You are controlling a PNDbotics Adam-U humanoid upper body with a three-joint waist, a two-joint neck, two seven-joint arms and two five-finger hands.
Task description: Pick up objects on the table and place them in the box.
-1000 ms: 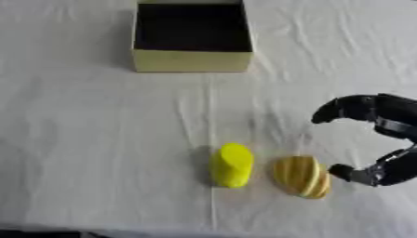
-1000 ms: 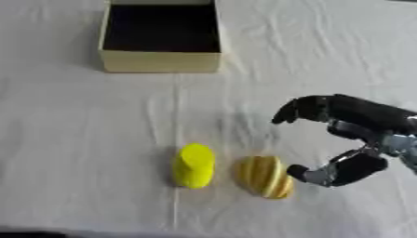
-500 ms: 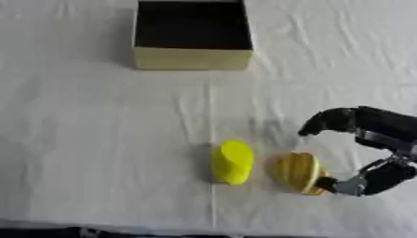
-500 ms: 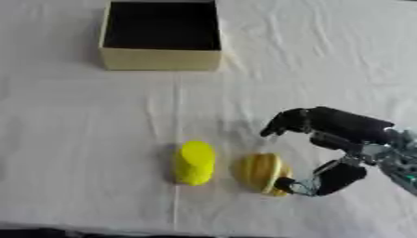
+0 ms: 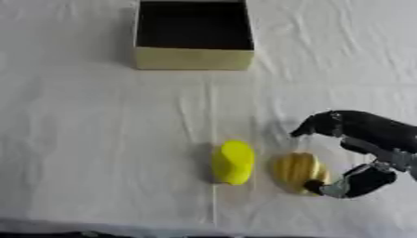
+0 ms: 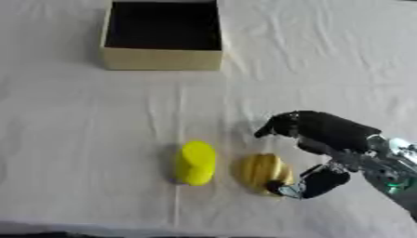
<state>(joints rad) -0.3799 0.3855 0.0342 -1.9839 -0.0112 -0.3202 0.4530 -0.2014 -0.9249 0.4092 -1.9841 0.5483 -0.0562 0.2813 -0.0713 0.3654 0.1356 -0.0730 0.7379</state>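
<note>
right hand (image 5: 362, 139) lowered, box (image 5: 193, 58) seemingly empty

A white-clothed table (image 5: 81, 139) bore a box (image 5: 194, 58) at the far side, and a yellow object (image 5: 234, 162) beside a ridged one (image 5: 298, 171).

A staged test bench, judging by the wrinkled white tablecloth (image 5: 97, 139) bearing only a few props.

A bright yellow rounded block (image 5: 234, 162) lay just beside a ribbed golden-brown oval object (image 5: 298, 171); an open cream box (image 5: 193, 57) stood well apart.
</note>
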